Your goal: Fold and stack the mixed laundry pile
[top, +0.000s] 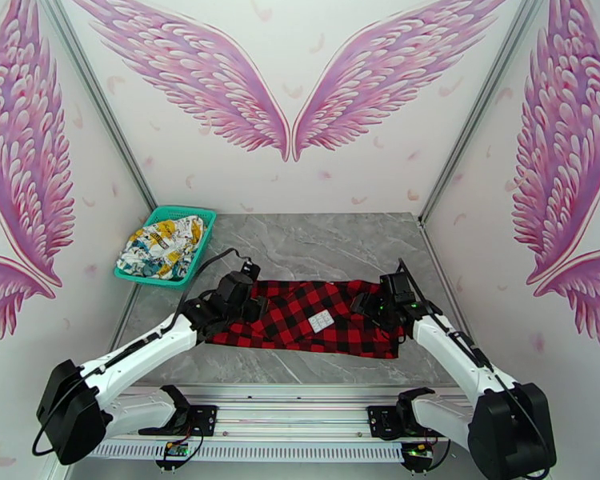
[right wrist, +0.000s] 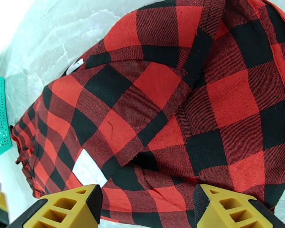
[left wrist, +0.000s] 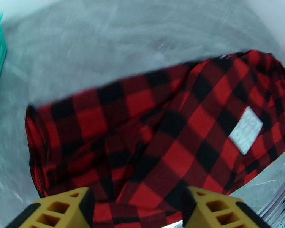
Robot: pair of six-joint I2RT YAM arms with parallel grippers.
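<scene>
Plaid garment (top: 300, 318), long axis left to right across the table (top: 316, 242).

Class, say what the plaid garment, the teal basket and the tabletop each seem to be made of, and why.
Plaid garment: woven cloth, matte, perhaps cotton flannel; visible weave, soft folds.
Teal basket: rigid plastic; moulded walls with regular holes.
Tabletop: grey, veined like marble; stone or printed laminate, cannot tell.

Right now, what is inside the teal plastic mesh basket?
A crumpled white garment with yellow, teal and blue cartoon print fills the teal plastic mesh basket. Anything beneath it is covered.
</scene>
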